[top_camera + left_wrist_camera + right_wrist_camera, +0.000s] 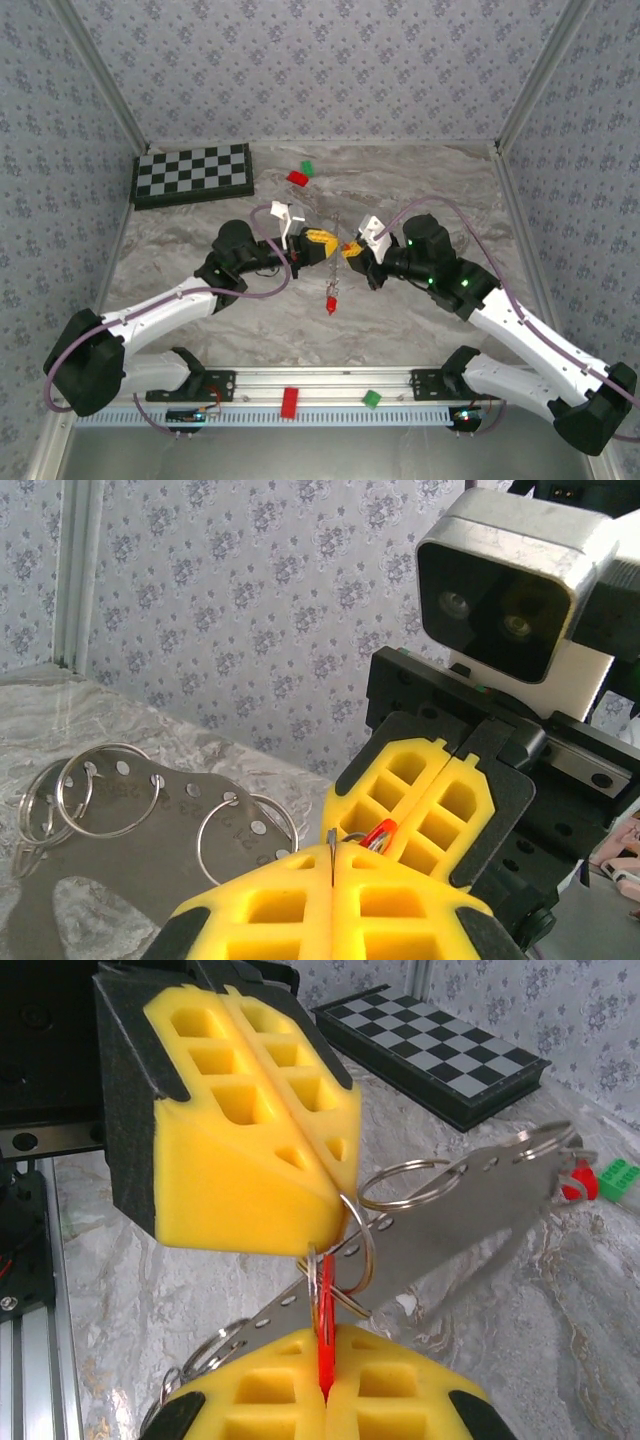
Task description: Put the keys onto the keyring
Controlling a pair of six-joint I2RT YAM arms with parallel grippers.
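Holding, left: the left gripper (331, 880), its yellow foam-padded fingers clenched together, pinches the wire of a silver split ring (372, 1250).
Holding, right: the right gripper (325, 1392) is clamped on a tiny key (325, 1345) with a bright red plastic head, seen edge-on, its upper end touching that same split ring.
Keyring: the keyring (470, 1195) is a flat dull grey metal plate drilled with holes and hung with rings. It is carried tilted in the air between the two grippers, above the grey marbled table (430, 190).
Done so far: a second red key (332, 302) dangles below the grippers in the top view, so I judge it already hung (what it hangs from is too fine to make out).
Step in hand: threading the pinched key onto the ring; whether it has entered the coil I cannot tell.
Left to do: working this key fully round the coil and letting go.
Count, keys: two.
Count, rings: at least four along the plate in the right wrist view, some overlapping, so no firmer tally.
Count, blocks: one red rectangular block (297, 178) touching a small green block (307, 168) far out on the table; another red block (290, 401) and another green block (371, 399) on the metal rail (330, 382) at the near edge.
Count, boards: one black-and-white chequerboard (193, 175), far left.
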